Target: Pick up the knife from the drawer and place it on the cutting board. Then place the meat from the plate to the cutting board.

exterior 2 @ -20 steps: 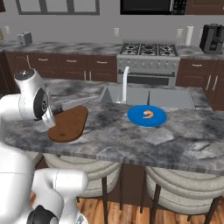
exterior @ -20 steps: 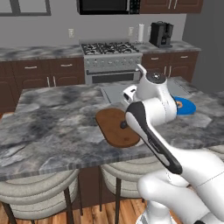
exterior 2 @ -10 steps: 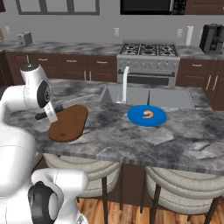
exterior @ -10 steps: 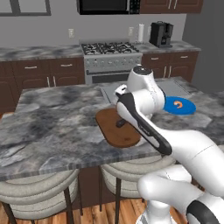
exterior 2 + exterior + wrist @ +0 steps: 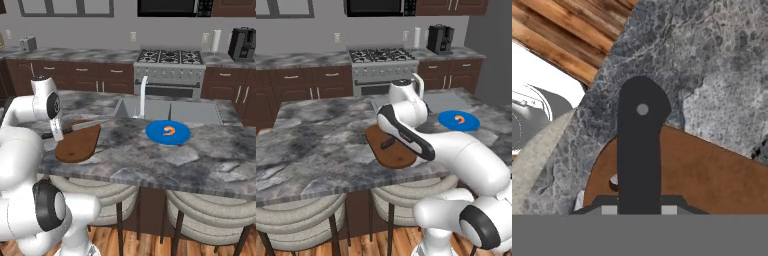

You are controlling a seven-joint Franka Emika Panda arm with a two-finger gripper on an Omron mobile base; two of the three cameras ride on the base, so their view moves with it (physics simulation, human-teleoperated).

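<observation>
A knife (image 5: 639, 150) rides in the robot's gripper (image 5: 639, 210) above the near end of the board (image 5: 78, 142) on the marble tabletop (image 5: 316, 145), its jaws drawn narrow around the black handle. From the right base camera the grey blade points toward three o'clock, reaching past the board's far edge toward the sink (image 5: 170, 111). In the hand camera the handle runs up toward twelve o'clock, its butt hanging over bare stone, while the board fills the frame from four to seven o'clock.

The blue plate (image 5: 156, 133) sits well apart from the board, at about three o'clock from it in the right base camera, with the orange-red meat (image 5: 170, 131) near its centre, untouched.

The risk here looks to be one of placement. With the handle end out over the stone and the blade tip past the board's far rim, a release from this pose could leave the knife only half on the wood, or let it tip and slide onto the stone or off the tabletop altogether. How high the knife hangs above the board cannot be judged from these angles, so a drop from height, with a bounce, is also possible.
</observation>
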